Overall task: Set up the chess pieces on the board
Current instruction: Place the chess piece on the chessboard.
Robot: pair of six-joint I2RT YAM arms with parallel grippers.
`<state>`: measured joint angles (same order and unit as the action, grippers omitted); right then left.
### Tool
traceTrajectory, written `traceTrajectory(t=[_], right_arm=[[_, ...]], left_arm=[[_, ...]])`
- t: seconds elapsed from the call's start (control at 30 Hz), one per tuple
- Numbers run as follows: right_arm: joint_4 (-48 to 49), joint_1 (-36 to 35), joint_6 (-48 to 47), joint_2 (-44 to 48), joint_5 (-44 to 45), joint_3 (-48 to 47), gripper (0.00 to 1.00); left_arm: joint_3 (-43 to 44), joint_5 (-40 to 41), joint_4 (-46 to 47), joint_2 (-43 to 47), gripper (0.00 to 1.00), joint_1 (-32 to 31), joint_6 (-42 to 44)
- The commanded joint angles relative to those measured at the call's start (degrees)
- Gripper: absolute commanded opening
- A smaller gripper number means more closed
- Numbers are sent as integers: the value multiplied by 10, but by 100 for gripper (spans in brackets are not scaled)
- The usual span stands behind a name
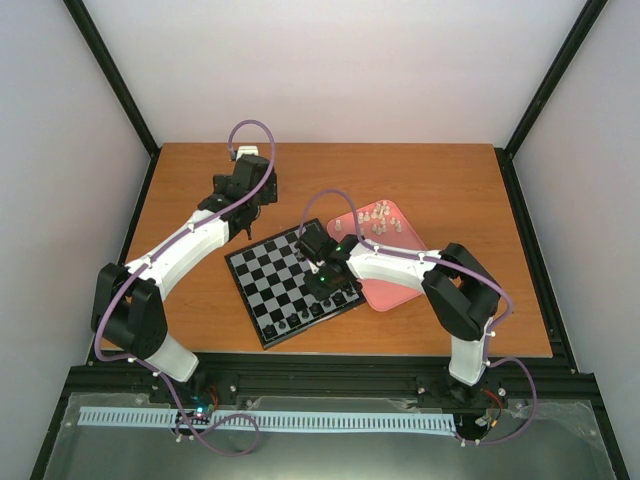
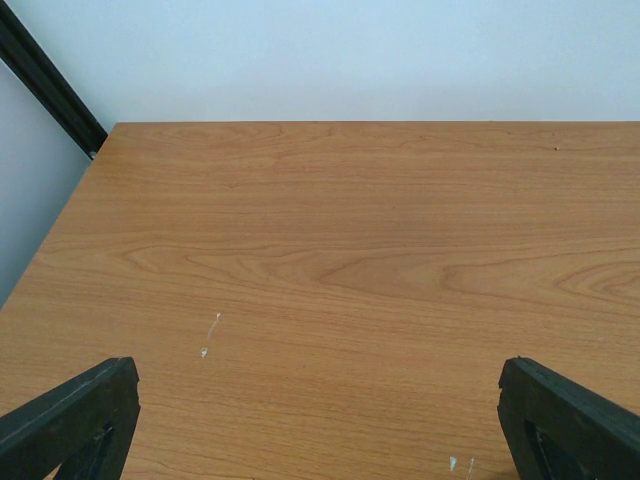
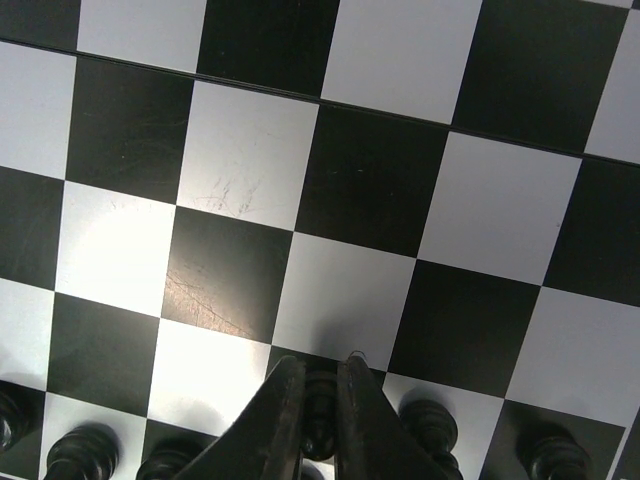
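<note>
The right tool (image 3: 320,365) clenches 1 small black chess piece (image 3: 320,405), upright in the checkered board's (image 3: 250,180) 6 o'clock row; left tool (image 2: 320,420) hangs released.

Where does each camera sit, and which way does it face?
Top external: above and behind, looking down on table, board, pink tray; left arm and right arm show.
Left wrist: on left arm, facing bare table and wall; open left gripper shows.
Right wrist: just above board; right gripper pinching a black piece.
Shared: top and right wrist see the board.
</note>
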<state>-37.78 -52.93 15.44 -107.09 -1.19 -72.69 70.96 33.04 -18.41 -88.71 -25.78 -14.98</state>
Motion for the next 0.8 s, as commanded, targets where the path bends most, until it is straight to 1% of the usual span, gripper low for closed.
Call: traceTrajectory(t=[0.0,0.1,0.77], right_arm=[[2,-6,-2,0,-3,5,11],[2,-6,-1,1,-5,6,13],[-14,-13,-3,20,-2,11,13]], left_arm=[[0,3,10,8,100,-5,7],[0,3,10,9,100,-5,7],[2,2,12,7,100,-5,7]])
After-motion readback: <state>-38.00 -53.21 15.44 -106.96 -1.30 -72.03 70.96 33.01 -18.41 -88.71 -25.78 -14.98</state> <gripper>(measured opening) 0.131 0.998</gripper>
